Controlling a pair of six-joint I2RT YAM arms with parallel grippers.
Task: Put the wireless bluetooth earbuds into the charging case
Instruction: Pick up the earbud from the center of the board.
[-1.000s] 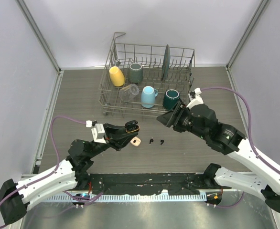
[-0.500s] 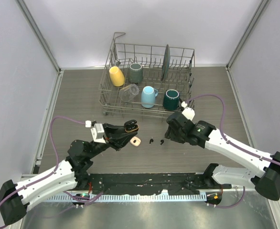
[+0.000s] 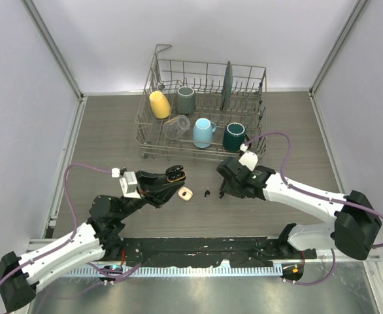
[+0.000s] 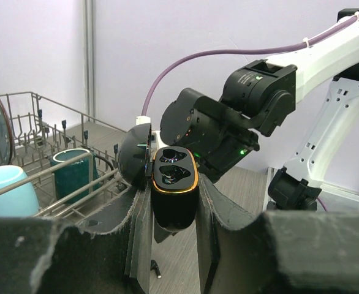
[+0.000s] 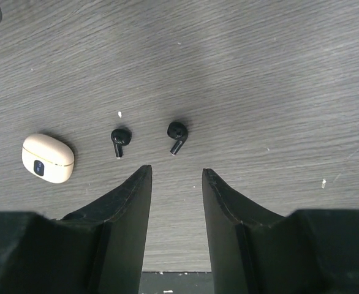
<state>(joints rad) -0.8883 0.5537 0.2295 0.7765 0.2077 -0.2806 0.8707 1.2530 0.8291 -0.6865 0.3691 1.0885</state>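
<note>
- Two black earbuds (image 5: 120, 140) lie side by side on the surface (image 5: 259, 73), stems pointing toward the part-open right tool (image 5: 176, 184).
- Left tool (image 4: 173, 199) clamps the open charging case (image 4: 174, 174) upright.

top external: high behind arm bases, down over whole worktop (image 3: 113, 131) | left wrist: low, near-level, toward dish rack (image 4: 57, 173) | right wrist: close, straight down | top/right wrist share black earbuds (image 5: 177, 131)
</note>
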